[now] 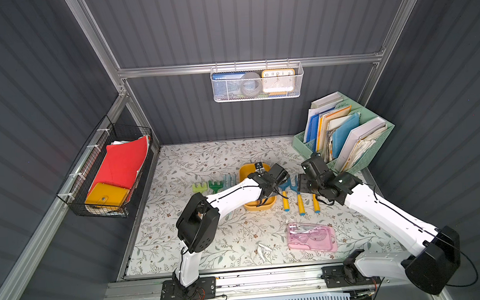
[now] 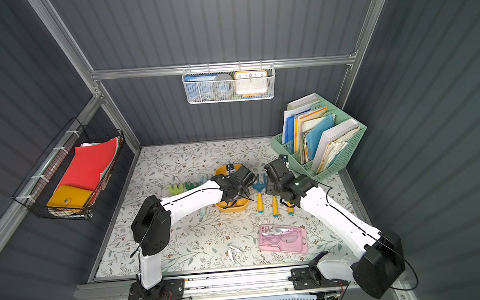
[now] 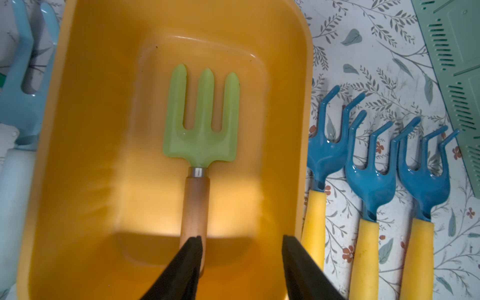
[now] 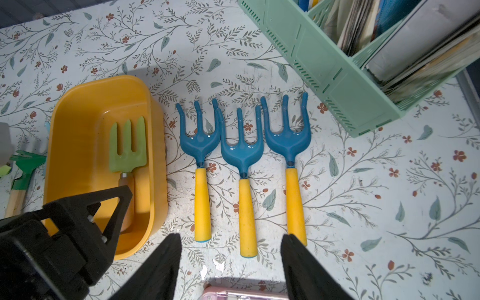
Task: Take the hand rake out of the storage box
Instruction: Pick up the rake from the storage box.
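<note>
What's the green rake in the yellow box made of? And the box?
Hand rake: glossy light-green head, painted metal or plastic, unclear; handle looks like plain wood, matte, behind a shiny metal collar. Storage box: likely smooth yellow plastic, with rounded corners.

Smooth, shiny yellow plastic for the storage box (image 3: 78, 130); glossy pale-green head on the hand rake (image 3: 202, 135), bright metal collar, matt wooden handle. Wet-look blue gloss on the three blue rakes (image 4: 240, 153), dull yellow grips. Matt mint plastic on the file organizer (image 4: 324, 65); scuffed printed table cover (image 4: 363, 194)
</note>
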Available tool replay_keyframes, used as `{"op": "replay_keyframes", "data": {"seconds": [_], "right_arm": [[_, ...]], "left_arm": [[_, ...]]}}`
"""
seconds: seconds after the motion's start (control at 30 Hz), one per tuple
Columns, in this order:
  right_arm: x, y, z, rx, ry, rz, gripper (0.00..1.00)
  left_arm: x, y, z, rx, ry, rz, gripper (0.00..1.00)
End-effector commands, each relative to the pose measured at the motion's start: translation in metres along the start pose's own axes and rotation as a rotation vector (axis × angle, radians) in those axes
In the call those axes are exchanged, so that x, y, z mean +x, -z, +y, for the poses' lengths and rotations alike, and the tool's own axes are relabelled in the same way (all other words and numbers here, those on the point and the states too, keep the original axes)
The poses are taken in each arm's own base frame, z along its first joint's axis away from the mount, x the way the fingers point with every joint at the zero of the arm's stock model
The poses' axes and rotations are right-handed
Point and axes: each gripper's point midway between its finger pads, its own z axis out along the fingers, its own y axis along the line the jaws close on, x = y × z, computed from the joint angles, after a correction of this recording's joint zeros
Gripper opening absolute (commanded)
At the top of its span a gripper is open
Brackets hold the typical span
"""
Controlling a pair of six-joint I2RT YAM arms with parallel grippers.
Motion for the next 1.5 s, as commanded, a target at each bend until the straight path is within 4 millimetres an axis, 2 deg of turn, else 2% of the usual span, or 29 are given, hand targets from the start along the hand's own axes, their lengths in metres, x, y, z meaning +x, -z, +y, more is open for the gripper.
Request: {"op": "replay_keyframes", "data": {"seconds": [0.0, 0.2, 0.6, 1.23, 1.47], "right_arm": [[0.008, -0.006, -0.004, 0.018, 0.001, 0.033, 0.66], [0.009, -0.009, -0.001, 0.009, 0.002, 0.041, 0.66], [0.012, -0.015, 0.003, 0.002, 0.006, 0.058, 0.66], [0.012, -0.019, 0.006, 0.002, 0.01, 0.067, 0.66], [0.013, -0.02, 0.007, -0.005, 0.009, 0.07, 0.66]], "left_arm": [[0.011, -0.01, 0.013, -0.058, -0.001, 0.028, 0.53], [0.018, -0.021, 0.019, -0.091, -0.036, 0.07, 0.5], [0.013, -0.039, 0.038, -0.09, -0.059, 0.134, 0.4], [0.026, -0.073, 0.052, -0.077, -0.165, 0.237, 0.3], [0.029, -0.079, 0.052, -0.07, -0.18, 0.253, 0.28]]}}
